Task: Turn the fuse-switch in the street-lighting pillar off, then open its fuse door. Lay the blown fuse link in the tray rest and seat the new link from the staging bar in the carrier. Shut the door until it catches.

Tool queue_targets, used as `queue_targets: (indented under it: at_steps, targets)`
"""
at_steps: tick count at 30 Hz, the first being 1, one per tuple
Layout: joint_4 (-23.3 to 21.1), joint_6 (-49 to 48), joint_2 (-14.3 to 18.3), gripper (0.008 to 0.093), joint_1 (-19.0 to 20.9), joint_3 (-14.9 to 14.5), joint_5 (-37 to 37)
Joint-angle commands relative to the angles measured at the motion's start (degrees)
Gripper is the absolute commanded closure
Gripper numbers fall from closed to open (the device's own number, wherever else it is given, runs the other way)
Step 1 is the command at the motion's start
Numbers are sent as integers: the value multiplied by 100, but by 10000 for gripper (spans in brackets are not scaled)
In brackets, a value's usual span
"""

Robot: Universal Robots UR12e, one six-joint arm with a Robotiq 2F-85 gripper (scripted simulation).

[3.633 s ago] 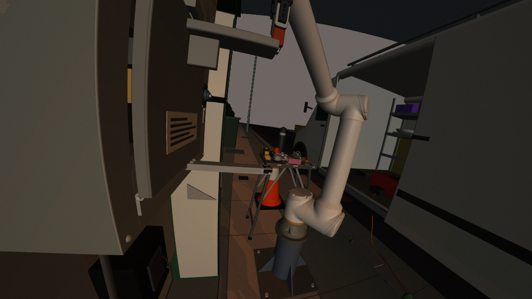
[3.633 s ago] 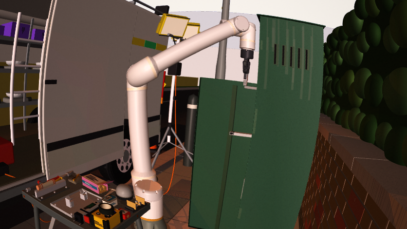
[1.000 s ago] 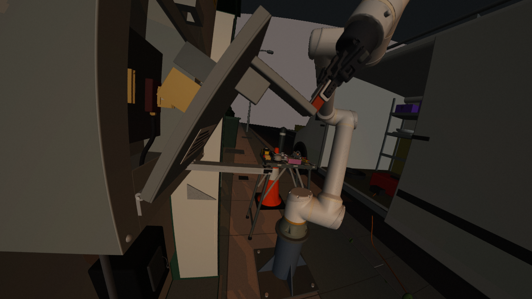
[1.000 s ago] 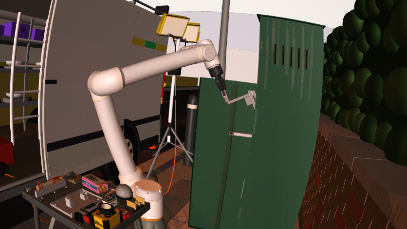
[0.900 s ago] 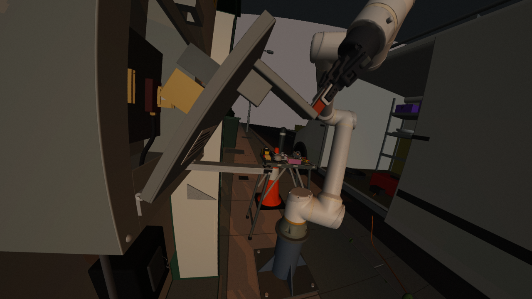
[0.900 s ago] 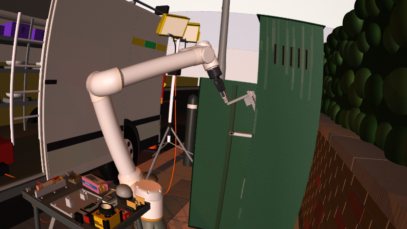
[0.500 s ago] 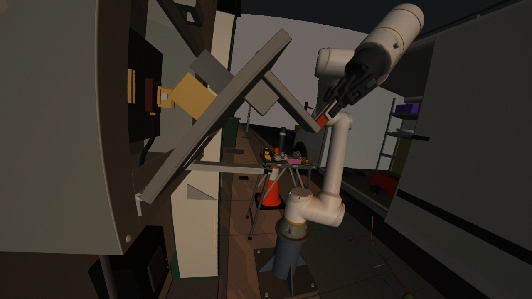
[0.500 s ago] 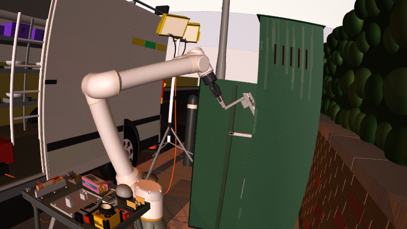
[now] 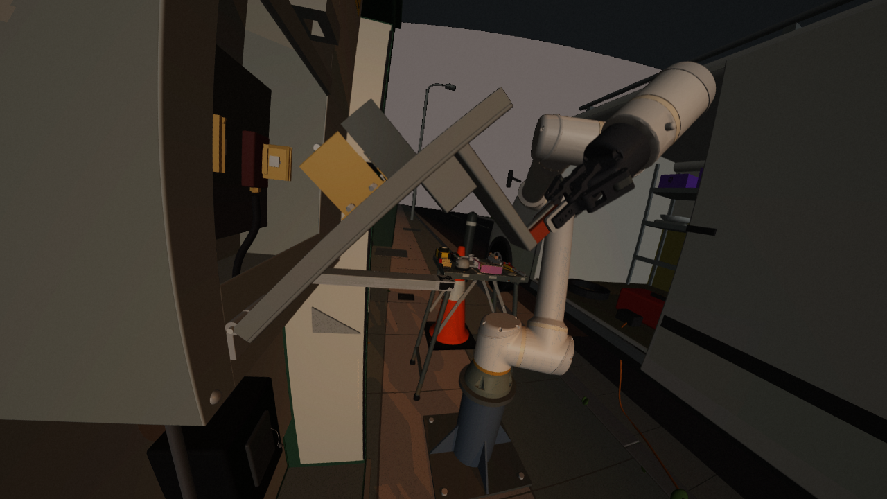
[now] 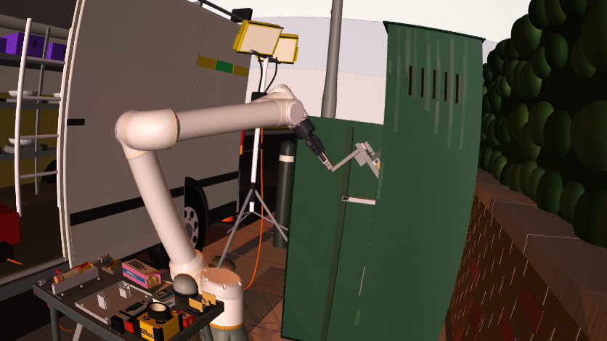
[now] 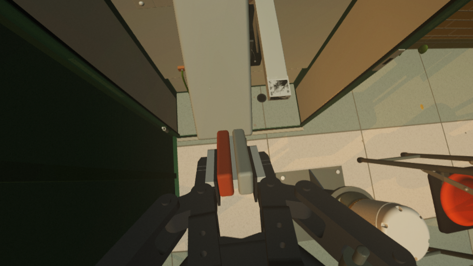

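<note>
My gripper point(image 11: 235, 165) point(image 9: 546, 226) point(image 10: 326, 161) is at the outer end of the fuse door's pull handle point(image 11: 216, 66) point(image 9: 490, 186), a long grey bar ending in an orange and a grey tab point(image 11: 233, 162). The fuse door point(image 9: 372, 211) point(image 10: 367, 155) hangs tilted out from the green pillar point(image 10: 399, 191), hinged at its lower edge. A yellow carrier block point(image 9: 341, 174) sits on the door's inner face. On the work table lie the new fuse link on its staging bar point(image 10: 72, 271) and the tray point(image 10: 112, 301). My gripper is closed on the handle's end tabs.
The van point(image 10: 127, 127) stands behind my arm with its side door open. A grey shelf bar point(image 9: 378, 280) point(image 10: 358, 199) juts from the pillar below the door. An orange cone point(image 9: 453, 310), a bollard point(image 10: 284, 191) and a work-light tripod point(image 10: 254, 195) stand on the pavement.
</note>
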Motion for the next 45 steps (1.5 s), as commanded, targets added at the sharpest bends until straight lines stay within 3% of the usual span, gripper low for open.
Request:
queue_targets:
  at_steps: [1,27,45]
  targets:
    - [-46,15,-3,934,25,38,-49]
    - [-1560,250,1,934,723,1228,-1391]
    - [-3053,34,253,934,1018,2027,-2262]
